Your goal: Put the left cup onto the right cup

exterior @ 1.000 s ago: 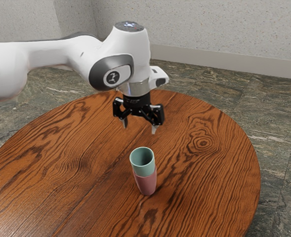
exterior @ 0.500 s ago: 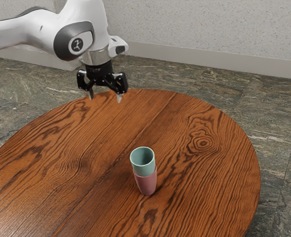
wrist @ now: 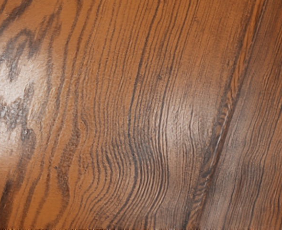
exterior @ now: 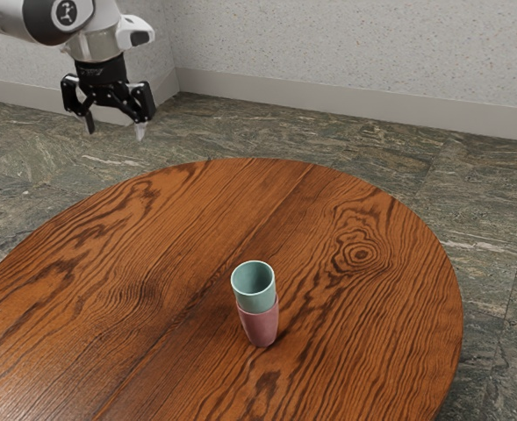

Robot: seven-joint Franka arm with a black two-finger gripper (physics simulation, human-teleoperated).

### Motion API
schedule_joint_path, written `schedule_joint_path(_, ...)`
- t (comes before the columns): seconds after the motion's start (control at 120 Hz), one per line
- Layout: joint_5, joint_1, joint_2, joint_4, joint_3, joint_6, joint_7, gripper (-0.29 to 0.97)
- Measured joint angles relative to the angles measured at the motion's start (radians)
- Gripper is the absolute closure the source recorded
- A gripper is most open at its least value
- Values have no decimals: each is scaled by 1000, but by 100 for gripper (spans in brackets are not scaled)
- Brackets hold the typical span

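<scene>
Hovering spread claw (exterior: 114,132), clear of cups (exterior: 254,288)

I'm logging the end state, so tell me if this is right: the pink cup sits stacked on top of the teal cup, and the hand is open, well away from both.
Not quite. The exterior view shows the teal cup on top, nested in the pink cup below it. The rest holds: the hand is open, well away from both.
</scene>
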Motion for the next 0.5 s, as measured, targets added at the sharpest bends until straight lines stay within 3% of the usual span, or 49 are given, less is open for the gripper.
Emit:
schedule_joint_path(0.208,0,-22,0,0,0,-22,42,0)
schedule_joint_path(0.5,1,-121,0,0,0,-32,80,0)
